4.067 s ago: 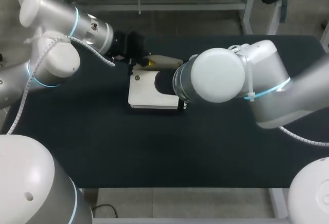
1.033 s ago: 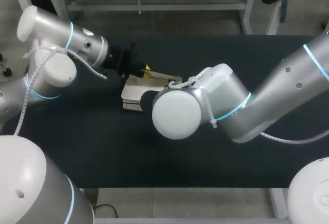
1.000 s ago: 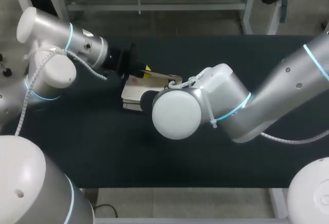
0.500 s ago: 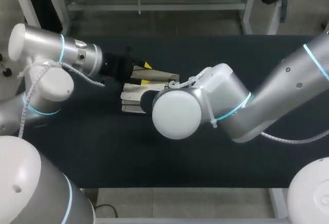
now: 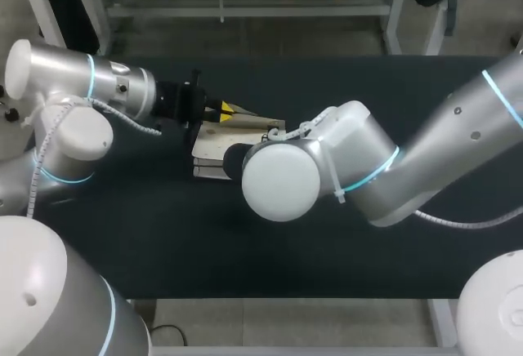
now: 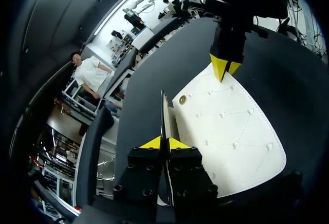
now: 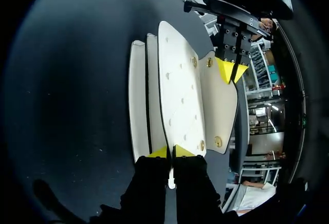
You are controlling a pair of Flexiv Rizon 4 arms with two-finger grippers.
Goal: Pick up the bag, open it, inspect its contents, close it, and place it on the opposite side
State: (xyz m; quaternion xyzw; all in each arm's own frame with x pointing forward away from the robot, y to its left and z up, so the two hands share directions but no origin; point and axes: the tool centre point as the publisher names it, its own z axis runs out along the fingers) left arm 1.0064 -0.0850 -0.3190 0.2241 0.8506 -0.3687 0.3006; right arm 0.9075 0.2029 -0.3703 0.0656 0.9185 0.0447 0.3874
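two grippers are working on one bag [image 5: 214, 153]. where is it sitting? (a)

it is lying left of the middle of the dark table [image 5: 368, 266] in the head view, between the two arms. it is white and quilted, with small gold-coloured studs [image 7: 201, 145]. cannot tell whether it is resting fully on the table or hanging just off it. (b)

what is the left gripper [image 6: 164, 143] doing? (a)

it is clenching. in the left wrist view its yellow tips are pressing from two sides on the thin edge of the flap [image 7: 218, 106], which is running edge-on between them. in the head view the same tips are sitting at the bag's far left corner. (b)

and the flap itself? (a)

it is standing apart from the front panel [image 7: 177, 95] at the left gripper's end, with its pale inner side showing right beside the panel in the right wrist view. (b)

and the right gripper [image 7: 169, 152]? (a)

it is also clamping, with both tips touching the bag's edge between them, at the end opposite the left gripper. in the left wrist view its tips are meeting on the far edge of the quilted panel. in the head view the right arm [image 5: 343, 168] is reaching past the middle and covering its own gripper. (b)

how are the two grippers standing to each other? (a)

they are facing each other across the bag, one at each end and well apart. (b)
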